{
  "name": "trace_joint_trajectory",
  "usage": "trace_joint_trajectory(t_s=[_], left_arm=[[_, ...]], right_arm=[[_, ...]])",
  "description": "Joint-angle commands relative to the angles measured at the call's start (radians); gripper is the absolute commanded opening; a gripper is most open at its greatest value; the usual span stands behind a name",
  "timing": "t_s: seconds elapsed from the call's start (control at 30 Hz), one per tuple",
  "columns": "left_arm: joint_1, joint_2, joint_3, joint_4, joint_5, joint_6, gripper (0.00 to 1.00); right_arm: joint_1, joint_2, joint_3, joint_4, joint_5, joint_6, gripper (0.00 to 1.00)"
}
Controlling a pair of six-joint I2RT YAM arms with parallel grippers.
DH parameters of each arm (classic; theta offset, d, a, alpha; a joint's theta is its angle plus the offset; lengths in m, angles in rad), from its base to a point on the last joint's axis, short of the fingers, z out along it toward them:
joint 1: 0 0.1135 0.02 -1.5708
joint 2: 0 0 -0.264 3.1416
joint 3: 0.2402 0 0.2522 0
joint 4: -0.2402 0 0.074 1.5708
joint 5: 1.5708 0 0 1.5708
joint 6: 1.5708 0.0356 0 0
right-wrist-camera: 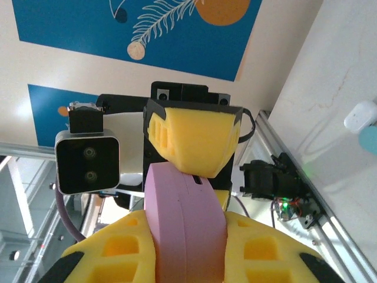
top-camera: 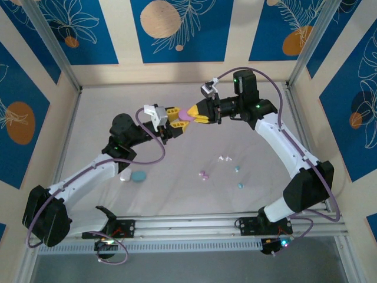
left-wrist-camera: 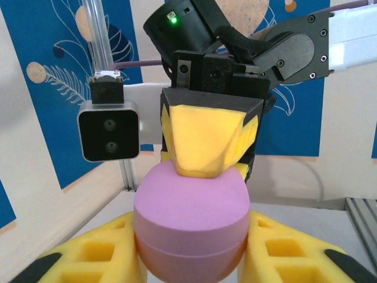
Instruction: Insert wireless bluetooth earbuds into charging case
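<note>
A pink charging case [top-camera: 185,114] hangs in the air over the back middle of the table, closed, with a seam round it. My left gripper [top-camera: 177,122] is opening around it from the left, its yellow fingers against both sides of the case [left-wrist-camera: 189,212]. From the right, my right gripper [top-camera: 198,112] is shut across the same case [right-wrist-camera: 185,224]. The earbuds lie loose on the table: a white pair [top-camera: 224,158], a pink pair [top-camera: 204,175] and two teal ones [top-camera: 237,168], [top-camera: 240,185].
A white case [top-camera: 124,175] and a teal case [top-camera: 139,176] lie on the table beside the left arm's forearm. Aluminium frame posts and a rail [top-camera: 188,223] border the table.
</note>
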Motion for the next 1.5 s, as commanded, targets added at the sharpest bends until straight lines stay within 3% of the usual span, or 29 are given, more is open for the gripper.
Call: trace_joint_trajectory(t_s=[0.0, 0.23, 0.83, 0.97, 1.27, 1.47], left_arm=[[-0.013, 0.006, 0.024, 0.027, 0.000, -0.016, 0.41], [-0.013, 0.027, 0.027, 0.068, 0.019, -0.076, 0.48], [-0.014, 0.040, 0.048, 0.102, 0.041, -0.121, 0.52], [-0.012, 0.046, 0.053, 0.094, 0.044, -0.123, 0.47], [-0.013, 0.049, 0.053, 0.110, 0.048, -0.138, 0.51], [-0.013, 0.049, 0.060, 0.069, 0.053, -0.117, 0.47]], right_arm=[[0.004, -0.041, -0.054, 0.169, -0.032, 0.138, 0.13], [-0.003, -0.068, -0.120, 0.356, -0.044, 0.266, 0.11], [-0.013, -0.066, -0.139, 0.384, -0.045, 0.272, 0.11], [-0.012, -0.068, -0.140, 0.389, -0.047, 0.276, 0.11], [-0.020, -0.064, -0.149, 0.392, -0.050, 0.271, 0.11], [-0.022, -0.063, -0.150, 0.438, -0.053, 0.303, 0.11]])
